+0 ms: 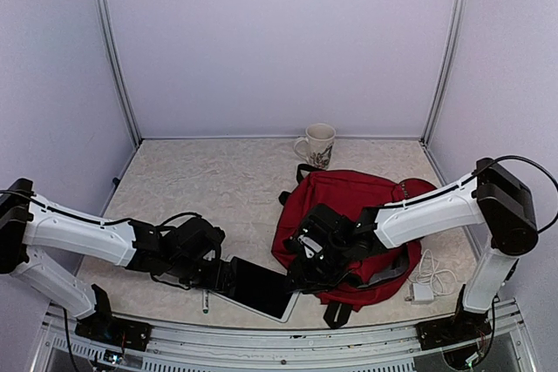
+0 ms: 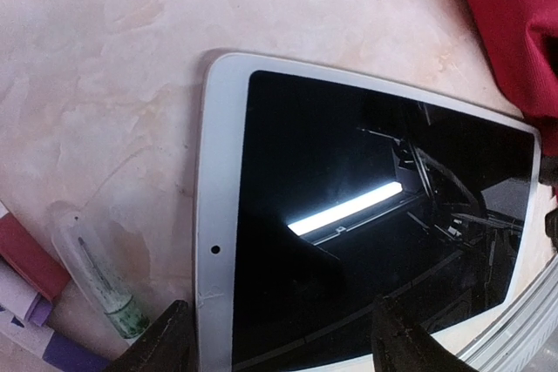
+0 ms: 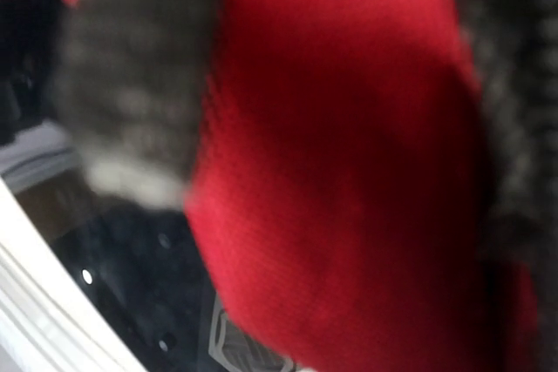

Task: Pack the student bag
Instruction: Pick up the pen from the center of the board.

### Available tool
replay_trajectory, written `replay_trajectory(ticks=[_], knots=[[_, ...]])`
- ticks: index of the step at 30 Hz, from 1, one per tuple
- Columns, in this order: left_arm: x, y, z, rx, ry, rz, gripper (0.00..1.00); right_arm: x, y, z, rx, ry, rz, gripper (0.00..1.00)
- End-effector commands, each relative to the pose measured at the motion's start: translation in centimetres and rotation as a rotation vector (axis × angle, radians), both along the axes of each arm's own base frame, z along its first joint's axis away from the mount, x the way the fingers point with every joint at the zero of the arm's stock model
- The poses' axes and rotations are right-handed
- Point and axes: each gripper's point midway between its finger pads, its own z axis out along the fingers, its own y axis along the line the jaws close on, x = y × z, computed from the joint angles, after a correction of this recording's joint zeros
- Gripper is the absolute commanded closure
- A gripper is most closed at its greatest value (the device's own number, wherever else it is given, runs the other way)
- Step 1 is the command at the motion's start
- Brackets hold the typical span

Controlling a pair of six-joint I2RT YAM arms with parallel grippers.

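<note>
The large dark red soft fabric backpack (image 1: 357, 206) lay on the right half of the pale marbled bench (image 1: 209, 189), with black straps trailing toward the near edge. Behind it, near the back wall, a cream ceramic mug (image 1: 319, 144) with a dark pattern stood upright, just apart from the bag. To the bag's right lay a small white charger block (image 1: 422, 292), its white cable (image 1: 433, 272) looped loosely beside it.

A flat white-framed tablet with a black glass screen (image 1: 260, 288) lay at the near edge, just left of the backpack, one corner close to the metal rail (image 1: 349, 337). The left jaws stood open at the tablet's left end. In the left wrist view the two dark fingers (image 2: 161, 341) were well apart, one just beside the tablet's white edge and the other over the screen, and no squeeze on it could be seen. A slim clear pen with a green tip (image 2: 103, 283) lay on the bench just beside the tablet. Small red and purple blocks (image 2: 26, 272) showed at the corner of that view, too cropped to identify.

The right jaws were at the backpack's left edge, against the red fabric. The right wrist view was blurred and filled with red cloth — whether those jaws were open or gripping the bag I could not tell.
</note>
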Motion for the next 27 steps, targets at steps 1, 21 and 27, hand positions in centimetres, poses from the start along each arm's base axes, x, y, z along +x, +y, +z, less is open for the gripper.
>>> replay_trajectory(ticks=[1, 21, 27], knots=[[-3.9, -0.2, -2.2, -0.006, 0.153, -0.065, 0.33, 6.1, 5.0, 4.3, 0.210, -0.216, -0.017, 0.46], [-4.3, -0.9, -4.2, -0.070, 0.179, -0.060, 0.32, 4.6, 11.9, 11.3, 0.404, -0.253, 0.115, 0.47], [-3.8, -1.3, -3.3, -0.092, 0.147, -0.057, 0.32, 4.8, 11.5, 13.0, 0.411, -0.292, 0.100, 0.47]])
